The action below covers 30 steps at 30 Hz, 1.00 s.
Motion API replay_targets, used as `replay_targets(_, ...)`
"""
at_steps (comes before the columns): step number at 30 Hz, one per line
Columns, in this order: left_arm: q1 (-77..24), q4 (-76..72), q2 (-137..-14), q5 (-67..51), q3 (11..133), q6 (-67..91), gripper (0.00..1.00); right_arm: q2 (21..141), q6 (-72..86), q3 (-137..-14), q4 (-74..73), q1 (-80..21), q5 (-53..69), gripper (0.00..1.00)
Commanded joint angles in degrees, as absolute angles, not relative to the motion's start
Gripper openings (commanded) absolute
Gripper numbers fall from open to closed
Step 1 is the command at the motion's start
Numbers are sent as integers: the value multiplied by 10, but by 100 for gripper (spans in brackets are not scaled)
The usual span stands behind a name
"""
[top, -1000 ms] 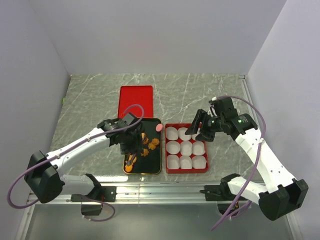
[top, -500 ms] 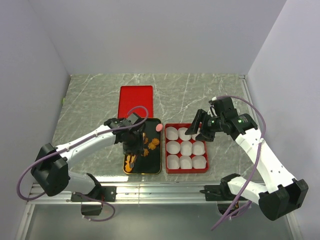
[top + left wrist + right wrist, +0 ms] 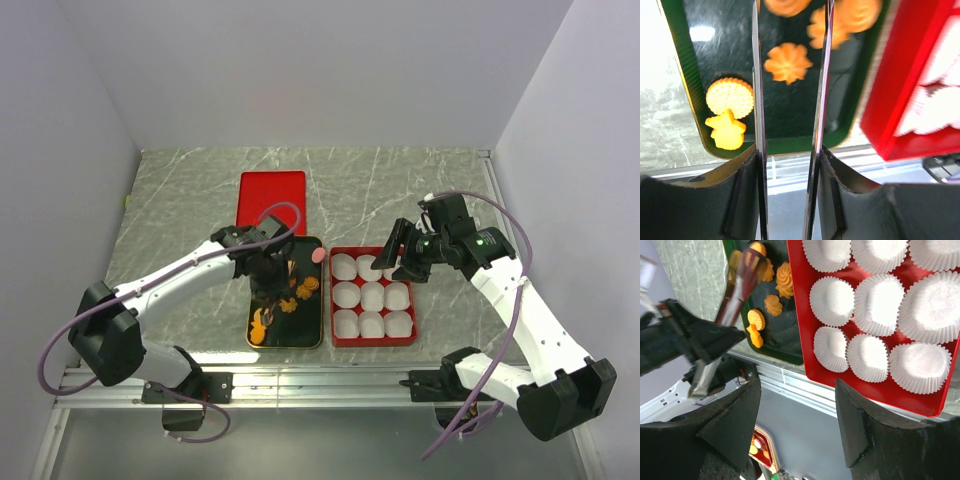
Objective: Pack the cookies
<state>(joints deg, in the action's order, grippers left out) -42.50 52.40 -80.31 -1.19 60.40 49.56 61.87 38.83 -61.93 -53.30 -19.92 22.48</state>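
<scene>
One change: left gripper (image 3: 270, 288) narrows astride a flower cookie (image 3: 788, 62), first pick likely near; right gripper (image 3: 392, 258) hangs wide at box's (image 3: 372, 342) twelve o'clock.

- A grey, marble-patterned worktop (image 3: 180, 200) carries everything, with plain pale walls (image 3: 300, 70) on its left, far and right sides.
- A flat red lid (image 3: 272, 200) lies toward the far side, left of centre.
- A dark tray (image 3: 306, 328) with a greenish rim sits just near of the lid, its long side running near to far.
- A red box (image 3: 373, 341) sits right beside the dark tray, on its right.
- Nine white pleated paper cups (image 3: 372, 296) fill the red box in three rows of three, each cup touching its neighbours.
- A metal rail (image 3: 320, 376) runs along the worktop's near edge.
</scene>
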Motion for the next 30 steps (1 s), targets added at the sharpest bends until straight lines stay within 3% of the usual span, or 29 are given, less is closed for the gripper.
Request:
replay_targets(1,-423,552,-796,-2,675,473,40,619,376,-637,-534,-193,220,68)
replay_targets(17,-478,661,-872,28,897,446,34,600,366,-712,-584,-192,188,68)
replay_targets(30,-540,622,-961,-6,961,450,32,519,335,-727,-647,-192,127,70)
